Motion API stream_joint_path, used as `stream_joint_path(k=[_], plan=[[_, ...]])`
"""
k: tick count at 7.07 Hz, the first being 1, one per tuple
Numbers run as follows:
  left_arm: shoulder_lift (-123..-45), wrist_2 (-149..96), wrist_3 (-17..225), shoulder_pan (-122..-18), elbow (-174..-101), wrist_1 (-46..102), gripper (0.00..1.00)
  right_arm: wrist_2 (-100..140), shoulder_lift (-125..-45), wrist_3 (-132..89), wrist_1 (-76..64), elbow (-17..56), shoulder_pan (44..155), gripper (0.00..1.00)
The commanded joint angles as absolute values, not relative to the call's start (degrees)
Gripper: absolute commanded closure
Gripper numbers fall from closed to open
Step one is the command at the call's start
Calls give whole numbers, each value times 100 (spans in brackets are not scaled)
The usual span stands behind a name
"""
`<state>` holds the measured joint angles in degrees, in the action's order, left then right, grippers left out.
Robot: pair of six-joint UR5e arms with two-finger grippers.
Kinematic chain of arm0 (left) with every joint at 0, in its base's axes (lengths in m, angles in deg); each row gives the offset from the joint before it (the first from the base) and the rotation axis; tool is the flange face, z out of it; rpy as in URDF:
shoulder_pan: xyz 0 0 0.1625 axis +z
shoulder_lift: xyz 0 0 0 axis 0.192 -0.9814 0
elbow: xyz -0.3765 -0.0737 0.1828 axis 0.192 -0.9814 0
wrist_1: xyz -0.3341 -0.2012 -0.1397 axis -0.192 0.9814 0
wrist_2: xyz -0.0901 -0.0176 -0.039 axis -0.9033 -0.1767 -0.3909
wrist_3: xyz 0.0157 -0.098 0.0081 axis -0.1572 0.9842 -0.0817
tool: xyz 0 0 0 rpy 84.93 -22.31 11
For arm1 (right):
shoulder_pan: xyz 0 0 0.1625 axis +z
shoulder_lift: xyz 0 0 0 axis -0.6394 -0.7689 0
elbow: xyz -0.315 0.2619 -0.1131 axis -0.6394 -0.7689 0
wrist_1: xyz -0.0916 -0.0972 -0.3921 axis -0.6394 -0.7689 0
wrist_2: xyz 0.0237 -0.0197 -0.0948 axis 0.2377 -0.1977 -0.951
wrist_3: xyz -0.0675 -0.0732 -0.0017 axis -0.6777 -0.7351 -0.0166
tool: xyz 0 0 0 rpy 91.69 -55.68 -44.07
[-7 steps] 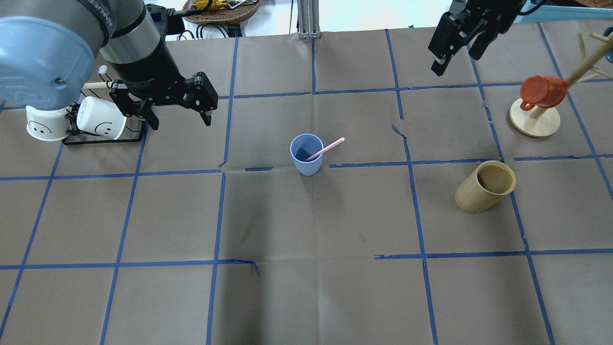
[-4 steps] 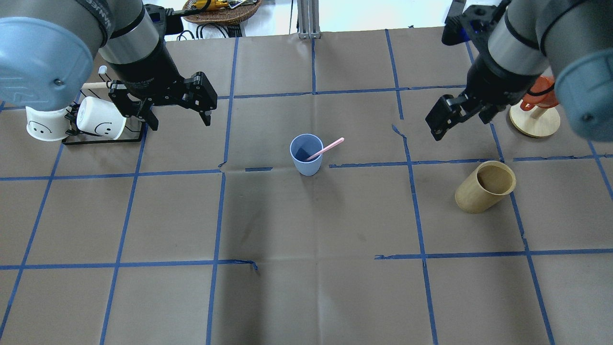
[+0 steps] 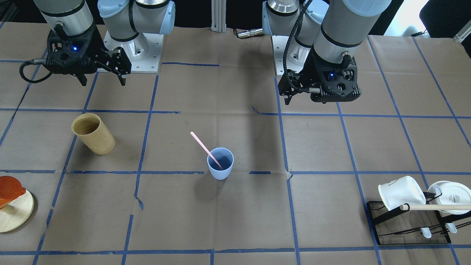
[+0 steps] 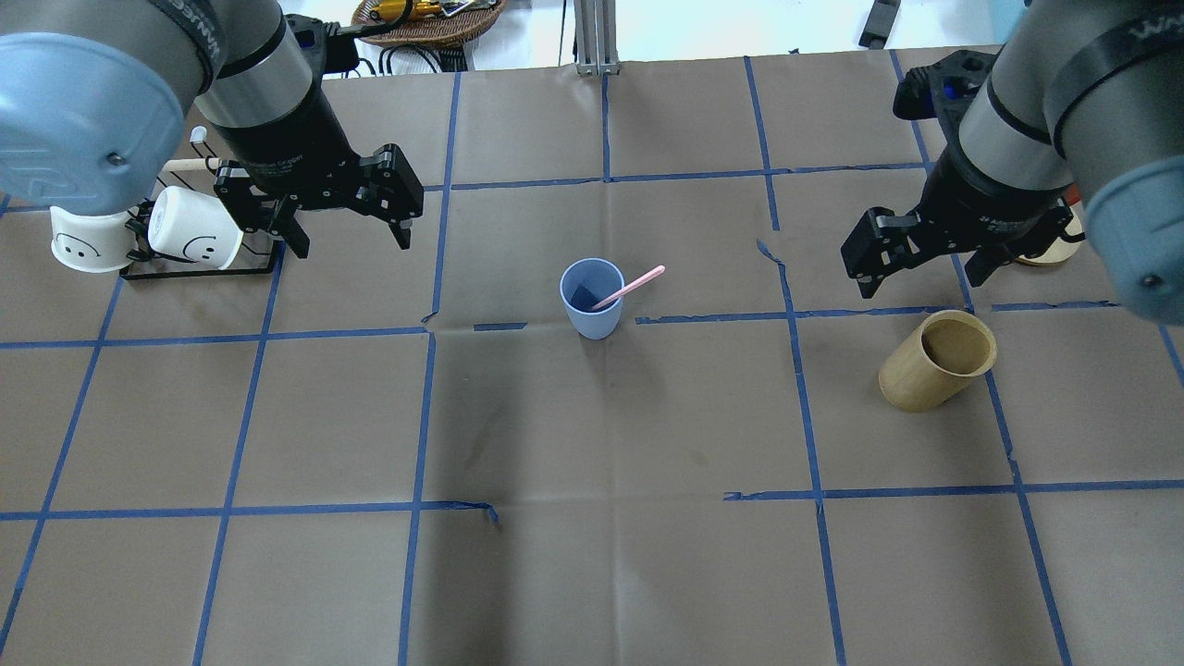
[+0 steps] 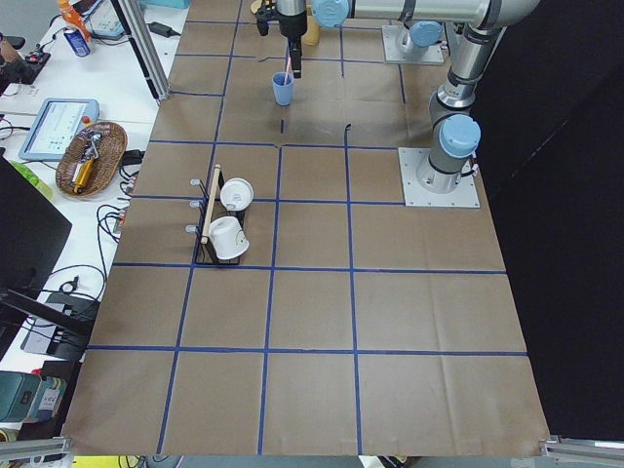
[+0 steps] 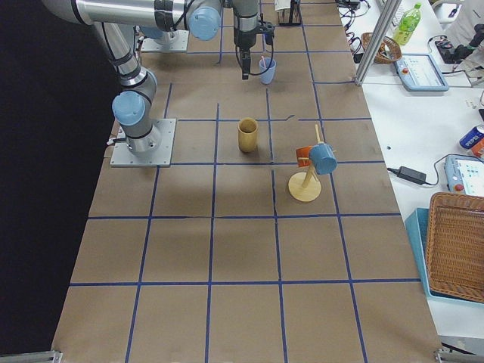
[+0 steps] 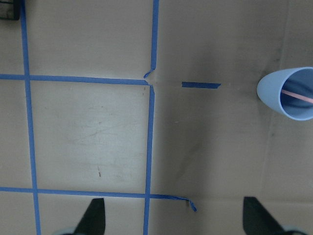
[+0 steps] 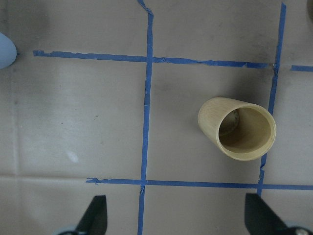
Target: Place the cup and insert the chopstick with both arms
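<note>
Well, I see the cup (image 4: 592, 298) standing up in the middle of the table (image 4: 601, 555). The chopstick (image 4: 634, 286) is inside it and leans out over the rim. My left gripper (image 4: 352, 242) hangs above the table, well apart from the cup, with its jaws spread wide and holding nothing. My right gripper (image 4: 922, 280) hangs near the tan wooden tube (image 4: 934, 363), jaws spread wide too, with nothing in them.
</note>
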<state>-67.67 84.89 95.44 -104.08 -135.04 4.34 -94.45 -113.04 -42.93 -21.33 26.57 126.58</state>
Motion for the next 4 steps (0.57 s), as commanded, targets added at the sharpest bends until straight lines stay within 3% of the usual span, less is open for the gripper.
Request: stream_joint_path(k=[1,4], plan=[[-6778,8517,9466,-10397,-13528,540,0,-9396,-11019,-4025,-1730,2159,12693,0],[-6926,8561,9474,-10406,-13686,1129,0,-8906,-11036,-3720,-1634,2105,12693,0]])
